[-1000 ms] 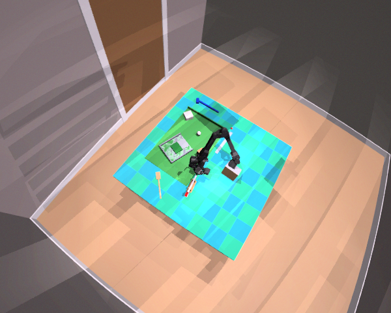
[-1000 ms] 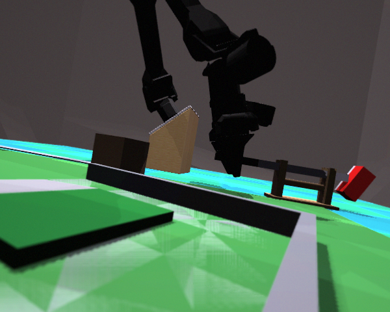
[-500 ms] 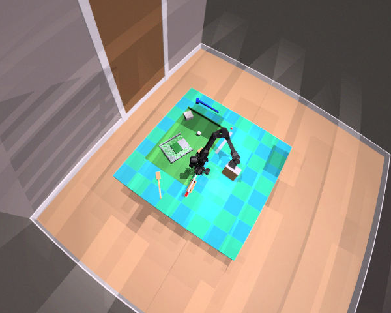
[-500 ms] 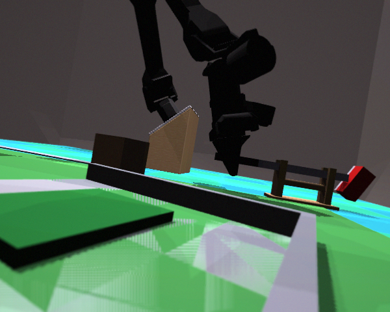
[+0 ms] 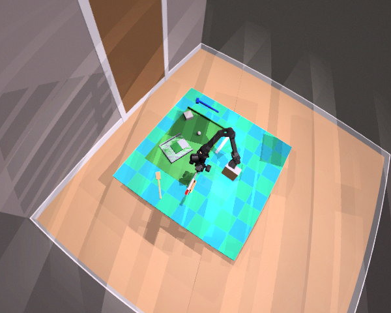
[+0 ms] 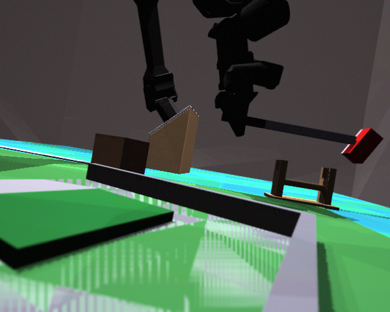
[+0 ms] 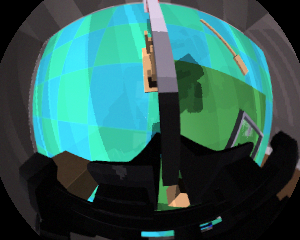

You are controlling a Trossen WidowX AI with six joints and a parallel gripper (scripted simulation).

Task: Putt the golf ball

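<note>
1. From overhead I see my arm point(image 5: 222, 139) arched over the checkered mat point(image 5: 222, 215), its base on a brown block point(image 5: 231, 172).
2. My gripper point(image 5: 198, 167) is clamped on the grip end of the red putter point(image 5: 191, 184); the red head points toward the mat's near edge.
3. The golf ball point(image 5: 199, 133) sits on the dark green patch point(image 5: 189, 131), apart from the gripper.
4. The raised green point(image 5: 180, 145) sits inside a grey frame point(image 5: 170, 151), just left of the gripper.
5. A wooden putter point(image 5: 159, 183) lies left of the red one; a blue putter point(image 5: 206, 104) lies at the mat's far edge.
6. A grey cube point(image 5: 188, 115) rests near the blue putter.
</note>
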